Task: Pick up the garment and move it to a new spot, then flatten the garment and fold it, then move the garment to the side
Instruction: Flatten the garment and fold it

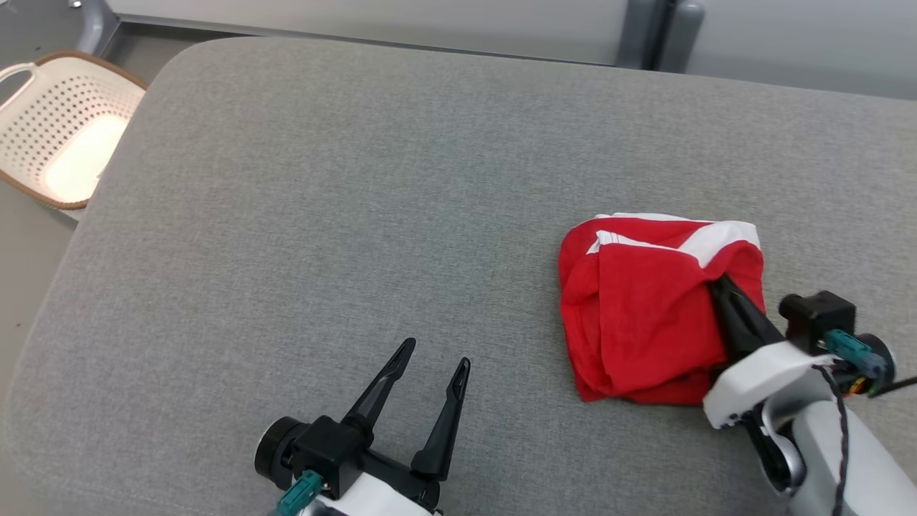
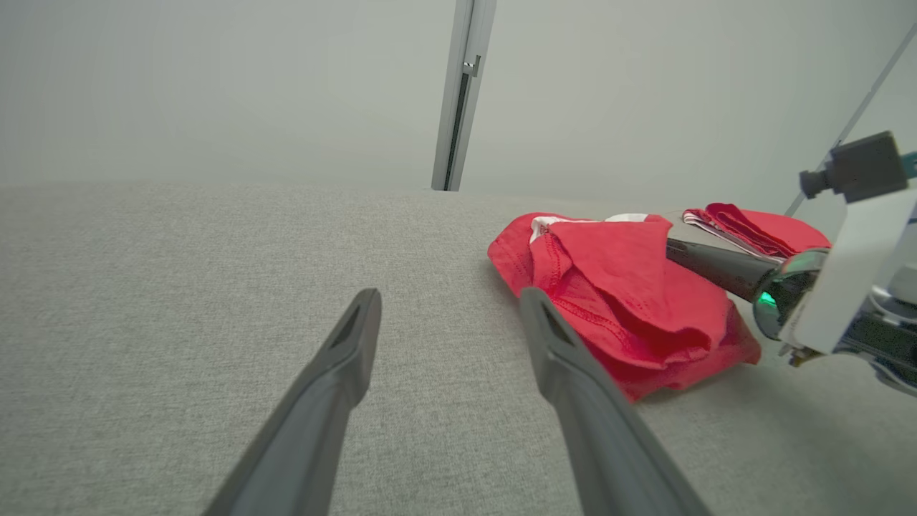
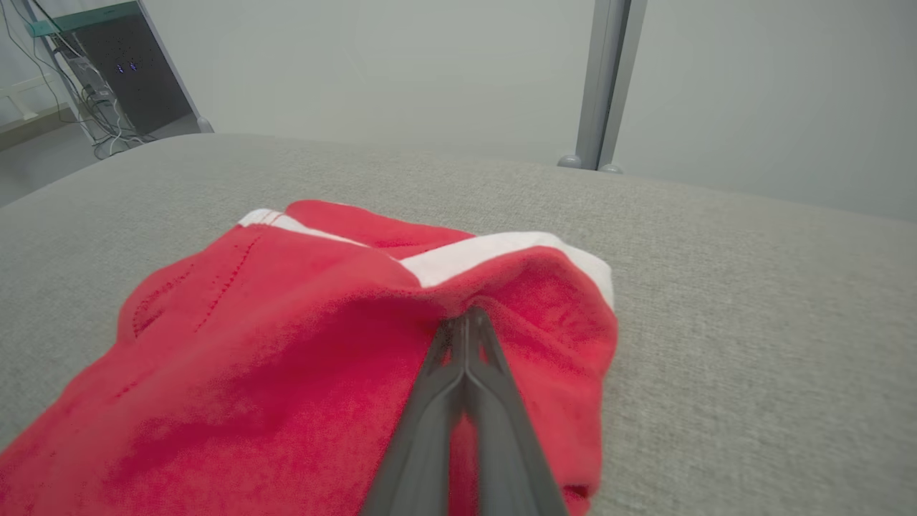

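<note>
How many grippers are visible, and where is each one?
2. The left gripper is open over the bare grey cushion. The right gripper is shut on the red garment, at its right side. None seems hidden.

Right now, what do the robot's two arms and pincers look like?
The left pincer and the right pincer match: each has two long, tapering black fingers on a black block. A teal connector sits at each wrist. The white casing gives way to silver-grey on the right arm, where a thin black cable runs along it.
</note>
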